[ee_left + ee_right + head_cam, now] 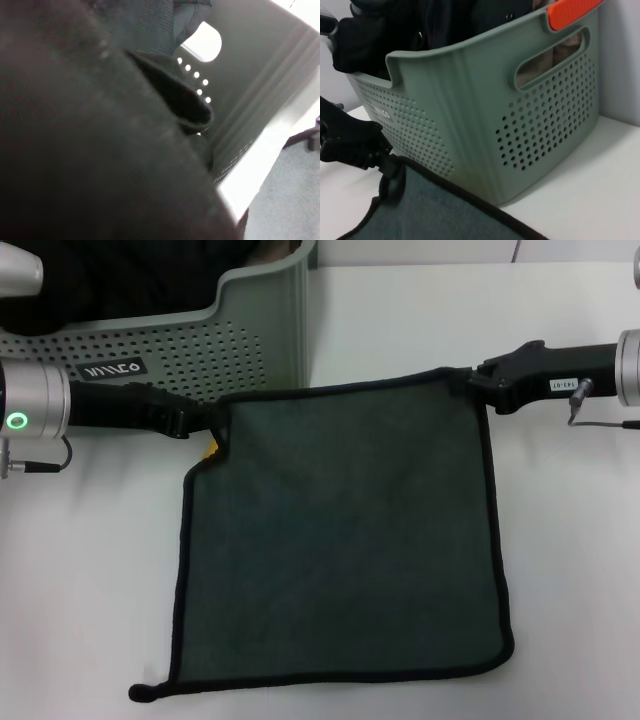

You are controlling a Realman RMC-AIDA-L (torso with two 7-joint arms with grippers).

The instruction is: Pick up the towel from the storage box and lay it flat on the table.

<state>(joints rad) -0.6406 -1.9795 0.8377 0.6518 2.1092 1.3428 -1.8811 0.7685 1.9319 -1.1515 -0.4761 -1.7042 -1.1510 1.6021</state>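
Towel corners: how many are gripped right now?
2. Left gripper holds the towel at its far left corner by the box; right gripper holds the far right corner.

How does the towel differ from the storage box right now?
The towel is a dark teal cloth with black edging, spread nearly flat; the storage box is pale grey-green rigid plastic with dotted walls, standing upright. The towel is gripped at its far corners by the left gripper and right gripper; nothing holds the storage box. Both rest on the white table.
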